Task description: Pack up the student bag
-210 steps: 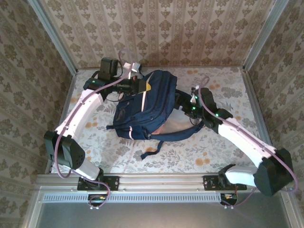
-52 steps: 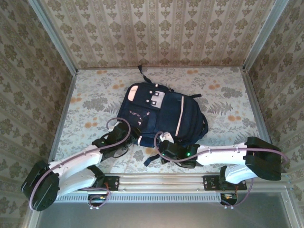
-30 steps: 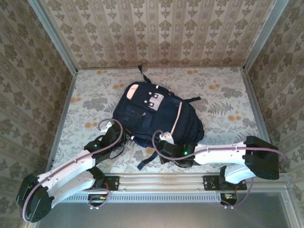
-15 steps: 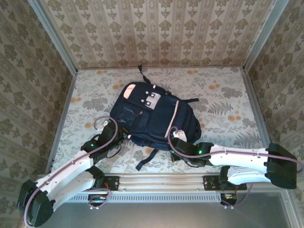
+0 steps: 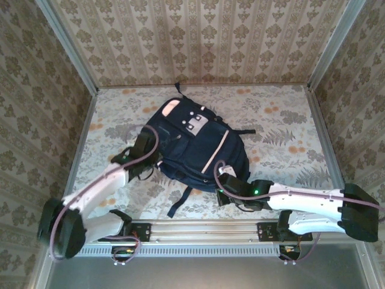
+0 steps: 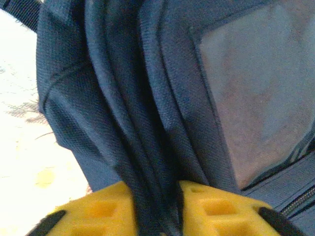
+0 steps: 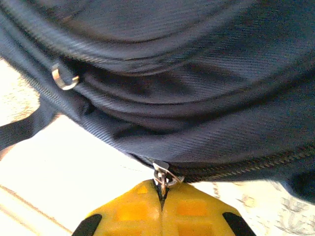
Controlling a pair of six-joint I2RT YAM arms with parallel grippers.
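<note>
Fabric of the student bag [image 6: 123, 98] is pinched in the left pincer [image 6: 155, 209]; the right pincer [image 7: 161, 199] is clamped on a zipper pull [image 7: 161, 176]. The bag lies mid worktop [image 5: 283, 120], nearer the left edge. Packing looks nearly done, with probably only zipping left.

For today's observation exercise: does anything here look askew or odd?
The student bag lies diagonally on the table, a fold of its fabric bunched in the left gripper. One loose strap trails toward the near edge. Nothing looks damaged.
</note>
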